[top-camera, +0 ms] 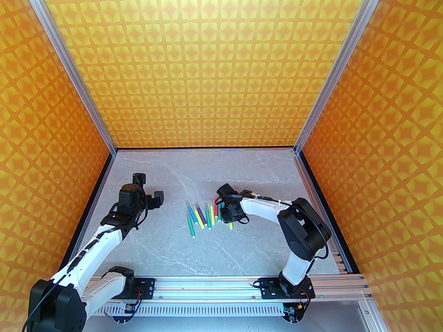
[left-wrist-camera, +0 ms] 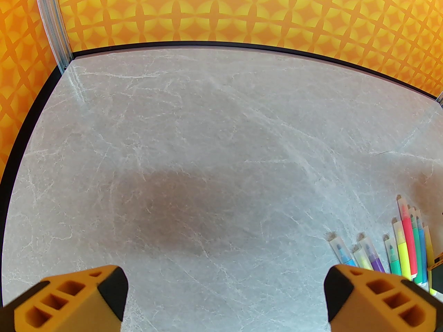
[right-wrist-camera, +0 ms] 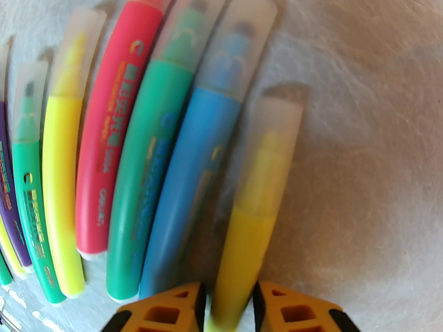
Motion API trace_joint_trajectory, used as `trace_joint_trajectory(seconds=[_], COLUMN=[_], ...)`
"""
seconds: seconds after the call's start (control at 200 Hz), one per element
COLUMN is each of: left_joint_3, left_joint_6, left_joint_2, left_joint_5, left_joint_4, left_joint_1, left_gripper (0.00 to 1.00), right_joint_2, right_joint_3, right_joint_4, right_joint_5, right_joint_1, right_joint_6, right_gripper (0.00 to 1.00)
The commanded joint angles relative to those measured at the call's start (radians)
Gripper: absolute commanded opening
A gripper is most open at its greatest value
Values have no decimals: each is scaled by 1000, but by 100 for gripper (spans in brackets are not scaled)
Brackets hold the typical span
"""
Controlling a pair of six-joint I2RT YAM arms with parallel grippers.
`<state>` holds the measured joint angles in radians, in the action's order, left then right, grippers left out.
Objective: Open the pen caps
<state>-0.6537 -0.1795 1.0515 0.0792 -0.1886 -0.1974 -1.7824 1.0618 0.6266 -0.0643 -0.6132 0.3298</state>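
Observation:
Several capped pens lie side by side in a row at the table's centre, their translucent pen caps pointing away from the arms. My right gripper is down at the row's right end. In the right wrist view its fingers press both sides of the rightmost yellow pen, whose cap is on. Beside it lie blue, green and red pens, all capped. My left gripper hovers open to the left of the row, with nothing between its fingers.
The grey marble table is walled by orange patterned panels. A metal rail runs along the near edge. Bare table stretches in front of the left gripper; the pens sit at that view's lower right.

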Motion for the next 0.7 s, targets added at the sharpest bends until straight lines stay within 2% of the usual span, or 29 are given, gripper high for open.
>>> trace_joint_trajectory(seconds=[0.0, 0.41, 0.695], left_joint_3=[14, 15, 21], left_joint_6=[-3, 3, 8], left_joint_2=[-8, -29, -51], left_joint_5=[-20, -23, -23], left_joint_4=[24, 16, 16], left_joint_1=[-9, -10, -10], left_gripper=[99, 99, 99], right_joint_2=[-27, -127, -196], right_joint_3=[29, 96, 113], right_joint_4=[46, 133, 132], right_joint_5=[-44, -51, -54], right_joint_1=[-6, -5, -6], right_joint_6=[16, -23, -18], right_gripper=[29, 28, 27])
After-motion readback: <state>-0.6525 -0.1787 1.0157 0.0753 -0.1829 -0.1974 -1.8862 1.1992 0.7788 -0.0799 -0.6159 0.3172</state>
